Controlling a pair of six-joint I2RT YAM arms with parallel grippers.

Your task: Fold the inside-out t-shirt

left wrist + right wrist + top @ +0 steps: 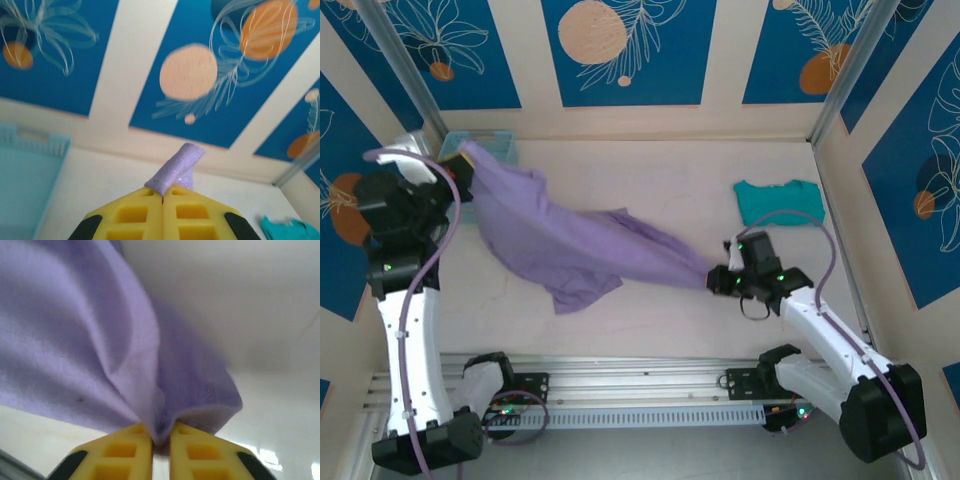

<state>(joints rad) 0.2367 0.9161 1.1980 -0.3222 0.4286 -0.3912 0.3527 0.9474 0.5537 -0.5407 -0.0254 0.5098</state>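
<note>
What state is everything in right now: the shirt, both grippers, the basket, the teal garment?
Lavender t-shirt: unfolded, strung between both grippers, middle draped on the table.
Left gripper: jaws shut on a shirt edge.
Right gripper: jaws pinching the shirt's other end.
Light blue basket: upright, partly covered by the shirt.
Teal garment: lying loose, apart from both grippers.

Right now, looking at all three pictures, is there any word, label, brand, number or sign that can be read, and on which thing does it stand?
None can be read.
The purple t-shirt, the green garment and the blue basket show no writing or printed tag.
The wall panels carry only drawings of leaves and round shapes, no letters or numbers.
</note>
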